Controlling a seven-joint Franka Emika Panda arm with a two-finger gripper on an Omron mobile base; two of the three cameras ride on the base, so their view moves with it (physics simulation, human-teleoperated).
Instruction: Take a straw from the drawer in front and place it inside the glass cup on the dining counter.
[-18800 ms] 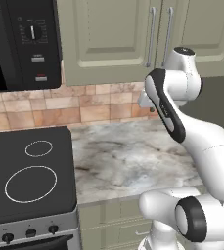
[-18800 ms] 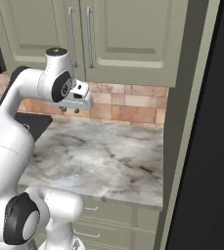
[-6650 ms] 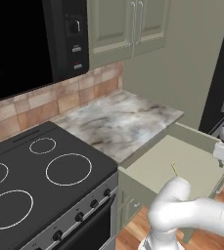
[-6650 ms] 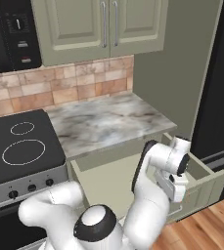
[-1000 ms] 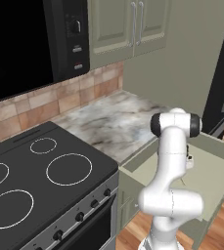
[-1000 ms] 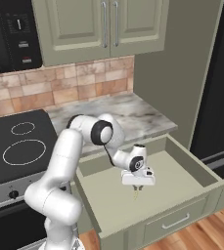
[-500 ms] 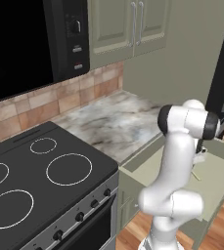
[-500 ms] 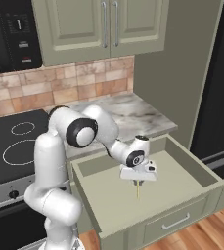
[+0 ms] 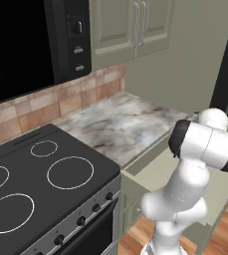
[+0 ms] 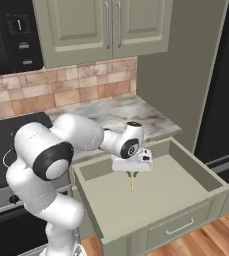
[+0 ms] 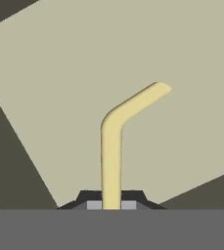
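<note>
Far out to the gripper's left sits the black stove top [image 10: 1,140], and above it the black microwave [image 10: 11,35] on the wall, both well apart from the hand. Next along, the marble worktop [image 10: 116,117] runs under the tan tile backsplash [image 10: 61,90], with the sage-green upper cabinets [image 10: 106,30] high above; the worktop's front edge lies just behind the gripper and a little higher than the fingers.

Now the middle of it: the gripper [image 10: 132,173] hangs over the drawer [image 10: 186,220], which stands pulled fully out, fingers pointing straight down. They're clamped on the straw [image 10: 132,182], which drops vertically from between them, its lower end near the drawer floor; whether it touches, I can't tell from here. In the hand view the fingertips [image 11: 95,205] sit close on either side of the straw [image 11: 111,161], and the pale yellow stick runs away from the camera and then bends off to the upper right, with plain drawer floor all round it.

Room to move: the drawer floor is bare on every side of the straw. The rear edge of the drawer is the nearest, just behind the hand. The left wall stands some way off, the right wall farther still, and the front panel with its silver handle [image 10: 179,227] well apart toward the camera. Above the hand, open air.

Far right, a dark tall appliance [image 10: 226,100] rises beyond the drawer's right wall. In the left base view the white arm [image 9: 200,149] bulks in front of the drawer [image 9: 155,169].
</note>
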